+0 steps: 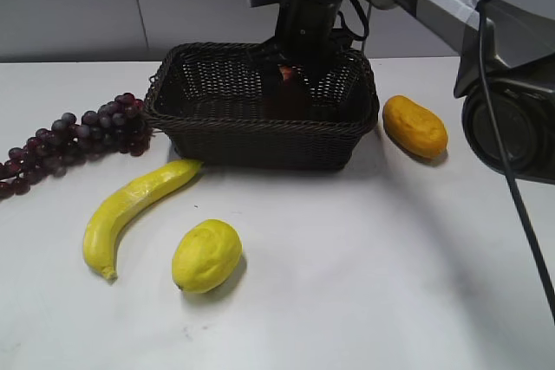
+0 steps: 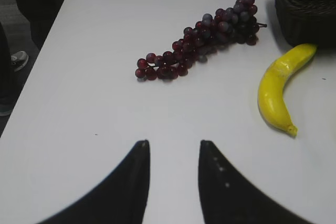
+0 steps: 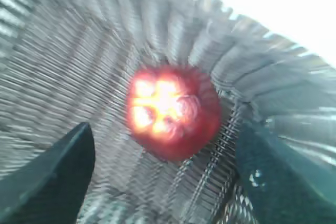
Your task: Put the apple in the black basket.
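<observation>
The black basket stands at the back middle of the table. The dark red apple lies on the woven floor inside it, near a wall; a sliver of it shows in the exterior view behind my right arm. My right gripper hangs over the basket with its jaws wide apart on either side of the apple, not touching it. My left gripper is open and empty over bare table, out of the exterior view. The basket's corner shows in the left wrist view.
A purple grape bunch lies left of the basket, also in the left wrist view. A banana and a lemon lie in front; the banana shows in the left wrist view. An orange-yellow fruit lies right.
</observation>
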